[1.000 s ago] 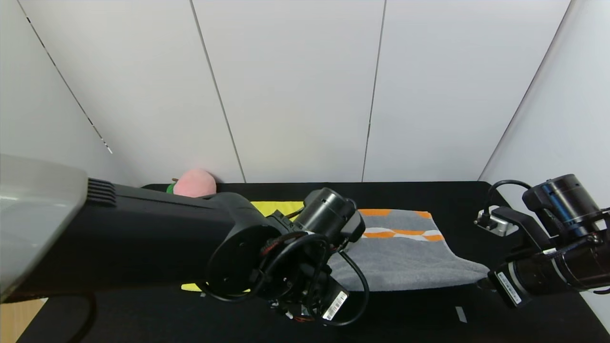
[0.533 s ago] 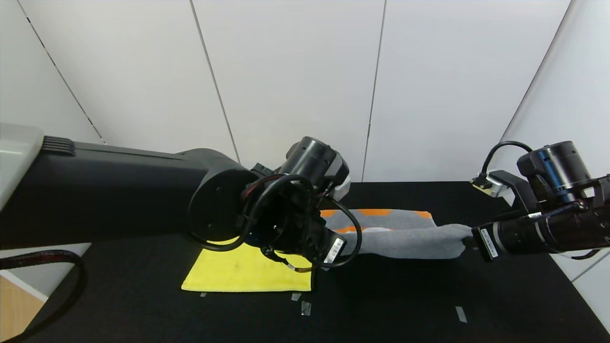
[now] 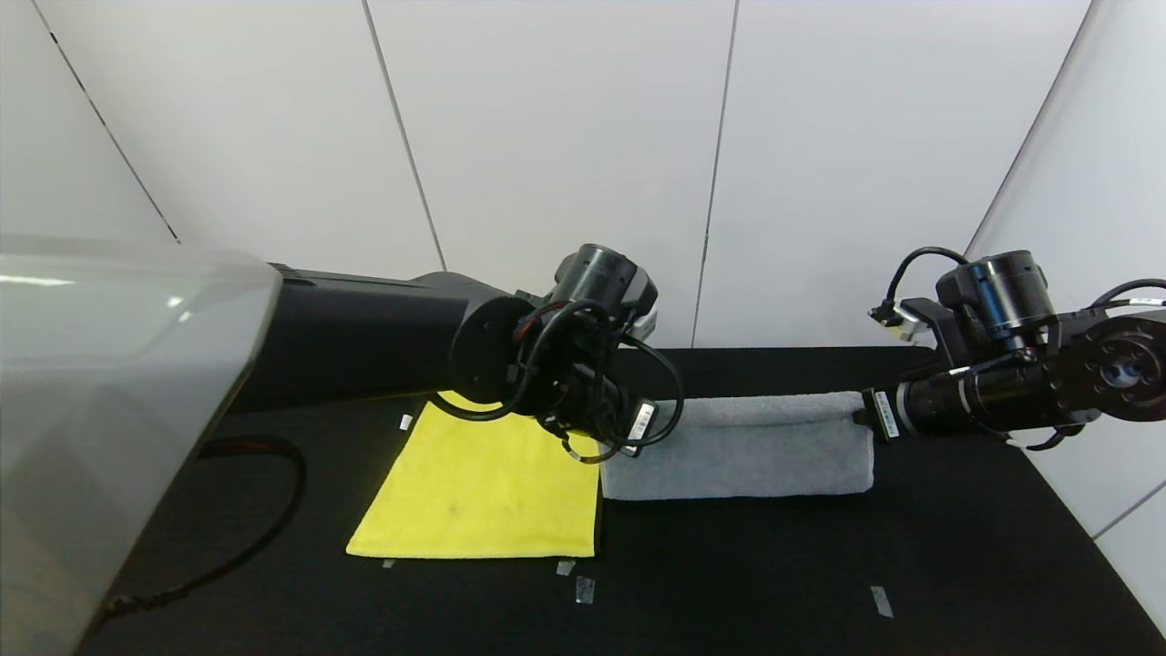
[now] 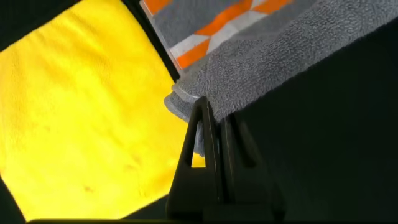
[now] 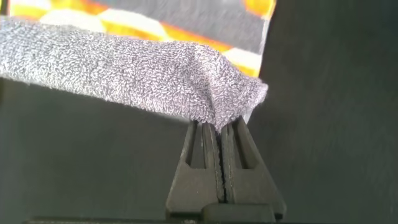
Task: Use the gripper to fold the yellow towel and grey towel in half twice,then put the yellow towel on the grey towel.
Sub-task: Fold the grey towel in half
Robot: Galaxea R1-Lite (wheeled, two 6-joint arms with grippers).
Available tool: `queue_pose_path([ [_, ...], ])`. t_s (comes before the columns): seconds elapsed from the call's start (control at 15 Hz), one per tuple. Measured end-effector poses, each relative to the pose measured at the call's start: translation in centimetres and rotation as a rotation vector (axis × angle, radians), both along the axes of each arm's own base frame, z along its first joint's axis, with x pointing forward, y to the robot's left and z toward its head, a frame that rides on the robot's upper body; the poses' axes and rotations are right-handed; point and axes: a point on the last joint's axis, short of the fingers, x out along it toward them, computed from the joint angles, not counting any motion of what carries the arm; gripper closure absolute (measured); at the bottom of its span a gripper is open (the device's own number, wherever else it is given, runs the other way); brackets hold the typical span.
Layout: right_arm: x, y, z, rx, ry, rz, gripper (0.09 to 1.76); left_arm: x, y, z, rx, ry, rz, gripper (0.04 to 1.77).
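Folding grey towel (image 3: 738, 446): left gripper (image 4: 208, 115) and right gripper (image 5: 219, 127) clamped on corners; next, probably lowering and releasing.

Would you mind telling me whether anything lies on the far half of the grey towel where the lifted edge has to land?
Nothing visible does. Both grippers, left and right, pinch the grey towel; its orange-patterned far end looks bare.

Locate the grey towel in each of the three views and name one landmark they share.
Head view: grey towel lies centre-right on the black table, its near edge lifted between both grippers.
Left wrist view: upper right, one corner pinched by the left gripper.
Right wrist view: across the top, one corner pinched by the right gripper.
Shared landmark: the towel's raised grey fold.
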Motion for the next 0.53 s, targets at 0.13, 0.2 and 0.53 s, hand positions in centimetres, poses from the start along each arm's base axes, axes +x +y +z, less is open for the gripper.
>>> queue_pose_path([
  [0.13,1.3,-0.2,-0.4,-0.007,-0.002,-0.018,1.72,1.2,-0.5,-0.6,-0.002,-0.004,0.006,1.69],
  [0.2,1.9,-0.3,-0.6,-0.012,-0.003,-0.031,1.72,1.7,-0.8,-0.8,-0.006,-0.012,0.008,1.69],
  [0.53,4.7,-0.4,-1.8,0.010,-0.003,-0.075,1.72,4.1,-2.2,-2.6,-0.010,-0.033,0.007,1.69],
])
